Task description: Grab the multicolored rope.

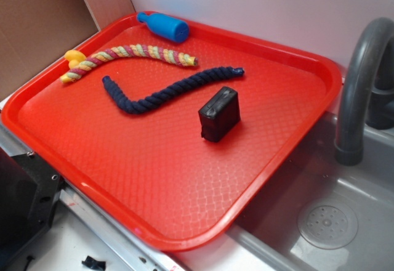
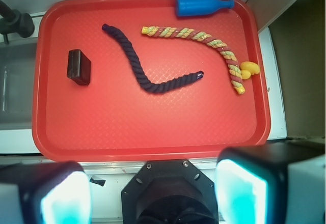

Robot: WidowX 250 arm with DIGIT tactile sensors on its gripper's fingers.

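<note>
Multicolored rope (image 2: 214, 42): it is lying loose on the red tray (image 2: 153, 122), along the far edge as my wrist view is showing it, running from a yellow end near the middle and bending down toward the right rim.
Rope's neighbours: a yellow piece (image 2: 250, 70) is sitting just beside the rope's lower bend, and a blue bottle (image 2: 201, 6) is lying on its side just above the rope's straight run.
Navy rope (image 2: 145, 66): it is curving in an S near the middle of the tray, close to the multicolored rope but apart from it.
Dark block (image 2: 79, 66): it is resting toward the left side of the tray, well apart from both ropes.
My jaws: they are standing wide apart, holding nothing; I am seeing my two fingers (image 2: 239, 191) glowing at the bottom corners of the wrist view, well short of the rope.
Tray's setting: the tray is sitting on the counter (image 1: 111, 246), beside a grey sink (image 1: 345, 215) with a grey faucet (image 1: 363, 80).
</note>
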